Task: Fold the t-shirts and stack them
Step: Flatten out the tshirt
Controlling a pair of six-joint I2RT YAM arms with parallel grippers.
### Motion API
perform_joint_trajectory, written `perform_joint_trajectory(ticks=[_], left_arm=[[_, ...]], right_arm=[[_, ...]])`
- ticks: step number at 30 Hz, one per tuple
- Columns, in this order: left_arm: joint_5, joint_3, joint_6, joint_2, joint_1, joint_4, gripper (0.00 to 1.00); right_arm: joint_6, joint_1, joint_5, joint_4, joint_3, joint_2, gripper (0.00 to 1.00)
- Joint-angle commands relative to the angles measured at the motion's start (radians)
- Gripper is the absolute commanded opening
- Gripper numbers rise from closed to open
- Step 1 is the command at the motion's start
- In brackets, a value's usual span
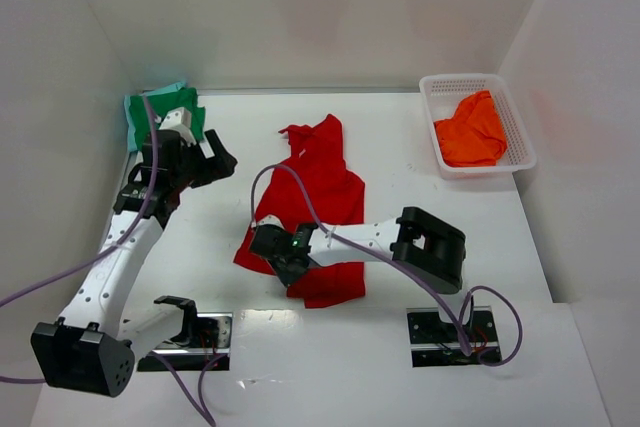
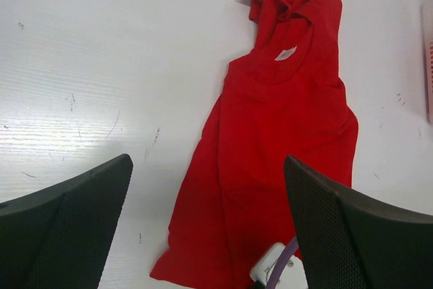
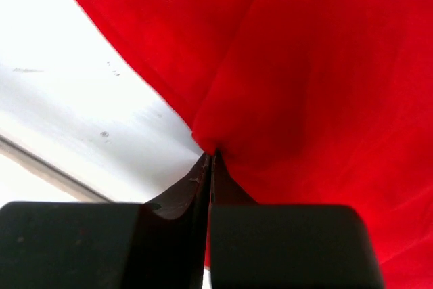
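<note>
Bright red cloth t-shirt (image 1: 322,182) is lying lengthwise in the middle of the white bench (image 1: 430,182), collar end away from the arms. The right pincer (image 3: 210,157) is pressed together, pinching a pucker of cloth at the near left edge. Could be hem or side seam, can't really tell from the wrist view. A purple cable (image 1: 290,175) loops across the shirt. The left pincer (image 1: 218,159) hangs spread wide, holding nothing. The folded green cloth t-shirt (image 1: 165,107) sits in the far left corner, partly behind the left arm. The orange cloth t-shirt (image 1: 470,132) is bunched in the white plastic lattice basket (image 1: 522,142) at far right.
</note>
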Motion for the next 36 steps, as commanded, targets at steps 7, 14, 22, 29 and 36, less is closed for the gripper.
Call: perform_joint_trajectory(ticks=[7,14,22,29,36], left_arm=[[0.000,-0.016,-0.037,-0.058,0.010,0.013,1.00],[0.245,-0.107,-0.037,-0.058,0.012,0.022,1.00],[0.444,-0.152,0.005,-0.080,-0.013,0.019,1.00],[0.521,-0.161,0.012,-0.058,-0.097,0.013,1.00],[0.530,-0.152,0.012,0.051,-0.238,0.056,1.00]], right_arm=[[0.029,-0.064,0.190,-0.104,0.045,-0.246,0.00],[-0.018,-0.221,0.248,-0.122,0.045,-0.365,0.00],[-0.082,-0.453,0.249,-0.062,0.000,-0.419,0.00],[-0.133,-0.608,0.249,-0.047,0.031,-0.475,0.00],[-0.175,-0.661,0.269,-0.055,0.077,-0.511,0.00]])
